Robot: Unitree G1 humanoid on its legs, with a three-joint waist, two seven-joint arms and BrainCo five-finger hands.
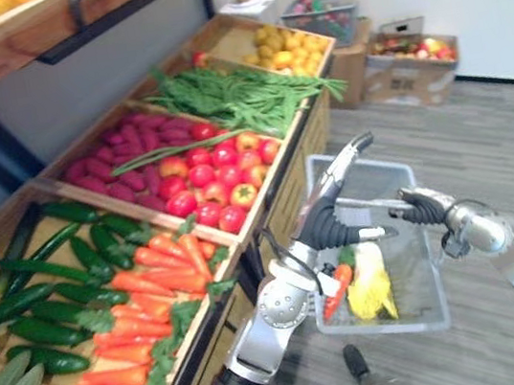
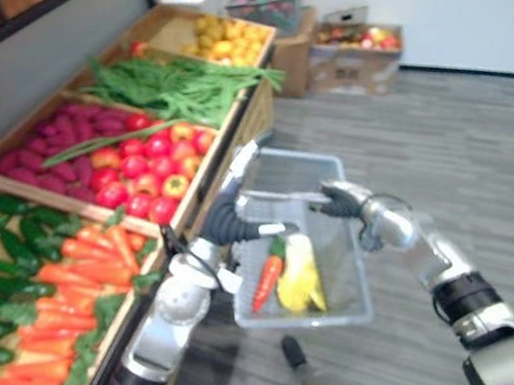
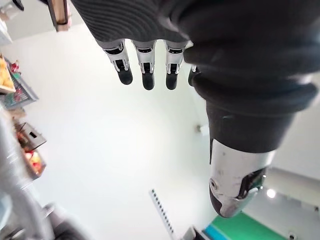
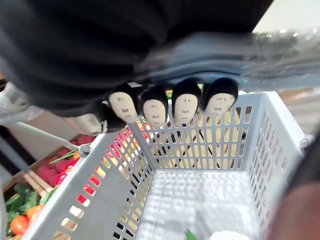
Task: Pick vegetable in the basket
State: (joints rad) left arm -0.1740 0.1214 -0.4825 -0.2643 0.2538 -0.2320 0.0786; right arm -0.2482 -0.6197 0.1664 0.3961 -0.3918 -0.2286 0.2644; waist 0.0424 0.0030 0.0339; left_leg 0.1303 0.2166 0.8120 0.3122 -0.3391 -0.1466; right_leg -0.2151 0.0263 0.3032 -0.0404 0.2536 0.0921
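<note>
A grey plastic basket [image 1: 407, 173] hangs beside the wooden produce stand [image 1: 287, 186], and it holds a carrot [image 1: 337, 289] and a napa cabbage [image 1: 370, 282]. My right hand [image 1: 423, 206] is shut on the basket's handle [image 4: 235, 52], with its fingers [image 4: 170, 106] curled over the bar. Over the basket's far-left corner my left hand [image 1: 332, 216] is raised and open, its fingers [image 3: 145, 67] straight and holding nothing. The stand's crates hold carrots [image 1: 142, 297], cucumbers [image 1: 48, 282], tomatoes [image 1: 212, 180], purple roots [image 1: 121, 155] and green beans [image 1: 233, 94].
A crate of yellow fruit [image 1: 286, 48] sits at the stand's far end. Behind it are a second grey basket [image 1: 322, 10] and cardboard boxes of fruit [image 1: 412, 63] on the floor. A wooden shelf [image 1: 11, 36] overhangs the stand. Grey plank floor [image 1: 481, 139] lies to the right.
</note>
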